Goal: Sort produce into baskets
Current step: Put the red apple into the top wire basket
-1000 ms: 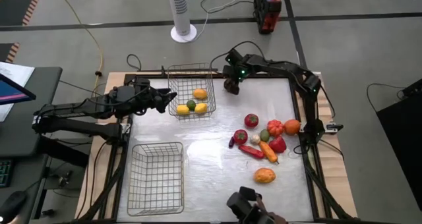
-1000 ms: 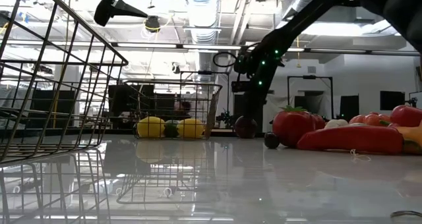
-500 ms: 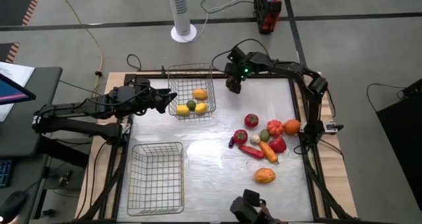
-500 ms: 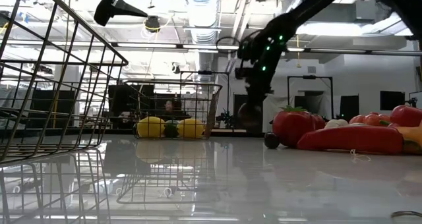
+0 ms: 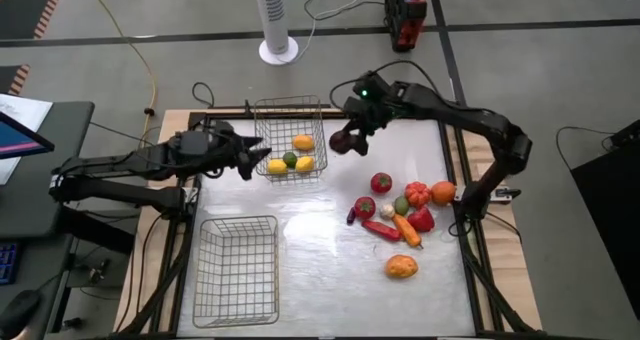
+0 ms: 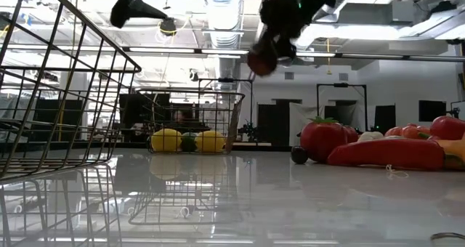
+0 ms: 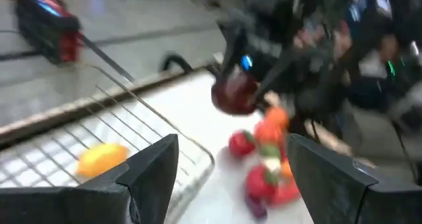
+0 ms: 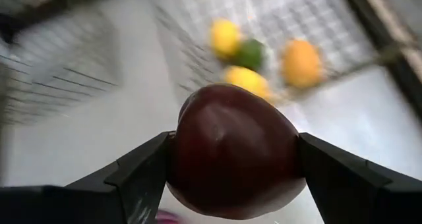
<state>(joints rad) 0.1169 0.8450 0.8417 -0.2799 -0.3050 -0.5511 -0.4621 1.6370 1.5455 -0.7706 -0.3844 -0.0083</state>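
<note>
The far basket (image 5: 289, 110) holds four fruits; the near basket (image 5: 238, 270) none.

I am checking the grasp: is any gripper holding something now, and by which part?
The right gripper holds a dark maroon fruit, clamped across its two opposite sides, lifted off the table. The left gripper is open and holds nothing.

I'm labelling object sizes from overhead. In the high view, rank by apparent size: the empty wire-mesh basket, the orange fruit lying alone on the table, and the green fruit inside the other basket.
1. Empty silver wire-mesh basket, by far the largest.
2. Lone orange fruit.
3. Small round green fruit, smallest.
</note>
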